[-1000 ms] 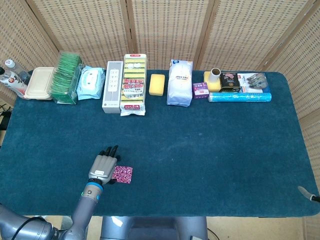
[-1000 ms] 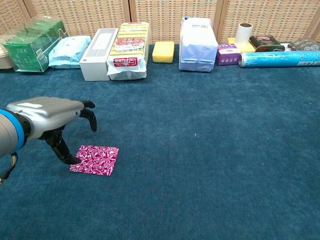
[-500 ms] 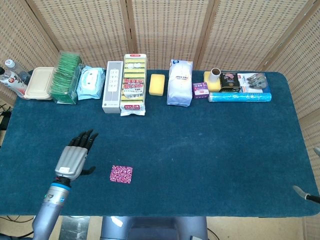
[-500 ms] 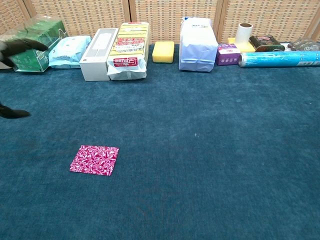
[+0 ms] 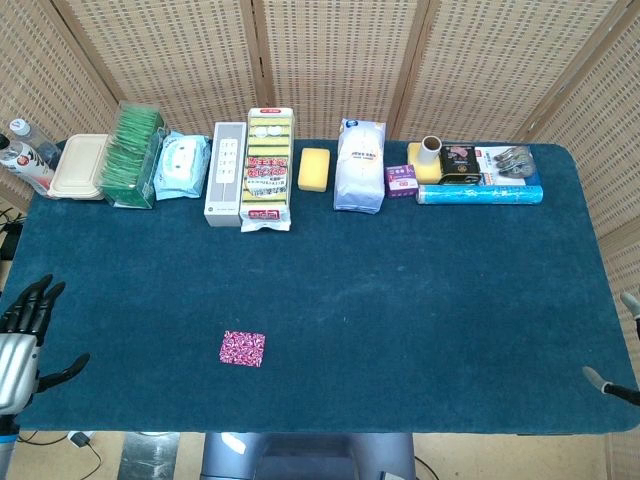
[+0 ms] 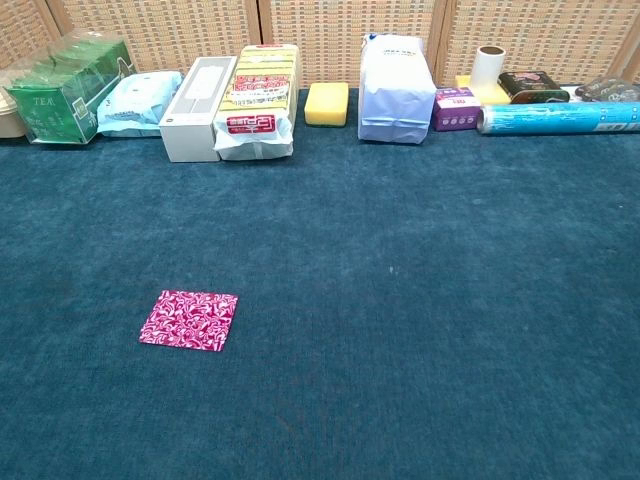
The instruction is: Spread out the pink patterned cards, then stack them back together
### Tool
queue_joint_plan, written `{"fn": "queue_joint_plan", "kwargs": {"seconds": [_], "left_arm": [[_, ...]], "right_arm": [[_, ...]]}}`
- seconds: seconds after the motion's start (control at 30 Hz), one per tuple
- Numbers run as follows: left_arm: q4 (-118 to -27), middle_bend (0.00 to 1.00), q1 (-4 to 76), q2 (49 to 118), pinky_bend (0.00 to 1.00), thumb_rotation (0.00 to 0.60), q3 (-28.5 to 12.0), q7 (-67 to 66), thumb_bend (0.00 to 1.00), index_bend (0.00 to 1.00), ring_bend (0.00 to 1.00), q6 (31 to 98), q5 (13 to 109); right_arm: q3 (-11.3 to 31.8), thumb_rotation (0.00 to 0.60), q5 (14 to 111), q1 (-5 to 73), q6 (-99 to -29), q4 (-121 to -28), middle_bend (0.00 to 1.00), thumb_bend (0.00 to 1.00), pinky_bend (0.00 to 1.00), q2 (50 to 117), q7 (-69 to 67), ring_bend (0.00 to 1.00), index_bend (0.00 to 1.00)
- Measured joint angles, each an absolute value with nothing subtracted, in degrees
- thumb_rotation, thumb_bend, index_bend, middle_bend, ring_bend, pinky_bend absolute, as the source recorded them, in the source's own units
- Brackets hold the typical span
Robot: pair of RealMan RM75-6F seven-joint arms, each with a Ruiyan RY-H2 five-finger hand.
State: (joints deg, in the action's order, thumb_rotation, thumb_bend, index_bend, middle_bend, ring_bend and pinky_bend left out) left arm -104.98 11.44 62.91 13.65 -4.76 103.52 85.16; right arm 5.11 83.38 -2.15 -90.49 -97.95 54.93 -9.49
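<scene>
Head view showed the left hand [image 5: 20,345] empty, fingers apart, at the table edge; the stacked pink patterned square cards [image 5: 243,348] lay well right of it, apparently squared. Right hand [image 5: 612,380]: open and empty.

The cards [image 6: 189,320] lie stacked on the surface [image 6: 420,300], near its front left. Along the back edge runs a row: tea box [image 6: 62,76], wipes [image 6: 138,102], sponge [image 6: 327,103], bag [image 6: 397,88], roll [image 6: 556,118]. The left hand [image 5: 20,345] sits off the surface's left edge, well apart from the cards.
</scene>
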Motion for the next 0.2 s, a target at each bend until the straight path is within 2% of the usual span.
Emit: {"fn": "queue_joint_plan", "kwargs": {"seconds": [0.2], "left_arm": [[-102.2,0.00,8.5,60.1,0.13,0.600,11.5,2.9,0.15,0.00,0.00,103.6,84.7]], "right_arm": [[5.5,0.600,82.6,-2.2,-90.8,-98.6,0.00,0.01,0.00,55.6,-7.0,0.00,0.08]]}}
